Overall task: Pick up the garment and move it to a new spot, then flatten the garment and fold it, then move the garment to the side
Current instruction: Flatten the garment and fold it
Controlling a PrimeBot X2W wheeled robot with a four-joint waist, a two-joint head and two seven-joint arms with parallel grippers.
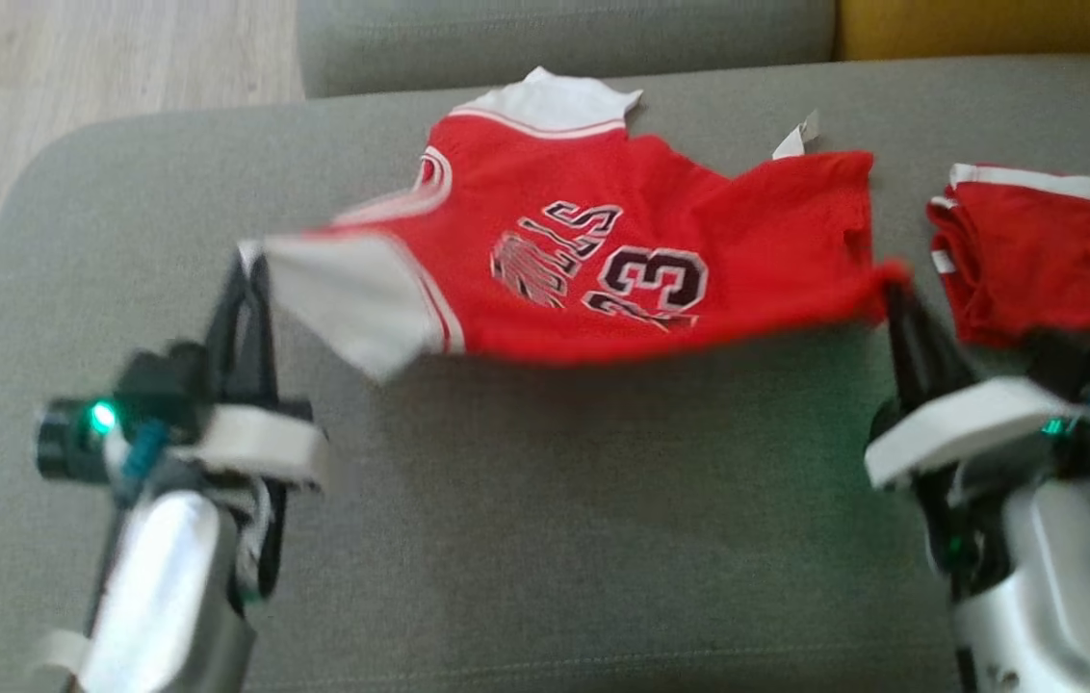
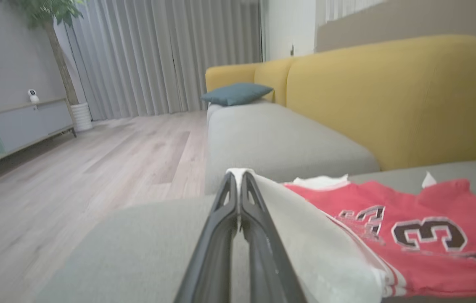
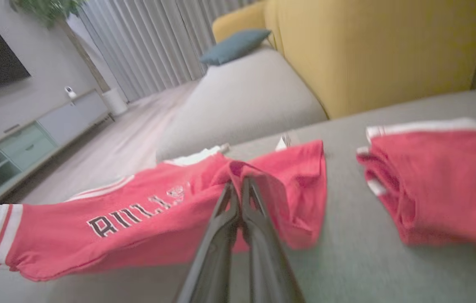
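Observation:
The garment (image 1: 603,260) is a red jersey with white sleeves and a black "23", stretched sideways over the grey sofa seat (image 1: 545,539). My left gripper (image 1: 251,255) is shut on its white sleeve; the wrist view shows the gripper (image 2: 238,174) pinching the sleeve's edge, the garment (image 2: 423,227) spreading right. My right gripper (image 1: 895,281) is shut on the red hem corner, seen at the gripper (image 3: 238,181) with the garment (image 3: 137,219) bunched around the tips. The near edge hangs lifted between both grippers; the far edge lies on the seat.
A folded pair of red shorts (image 1: 1036,260) with white trim lies right of the garment, close to my right arm; the shorts (image 3: 435,176) fill the right side there. A yellow sofa back (image 2: 389,97), a blue cushion (image 2: 236,93) and wood floor (image 2: 74,181) lie beyond.

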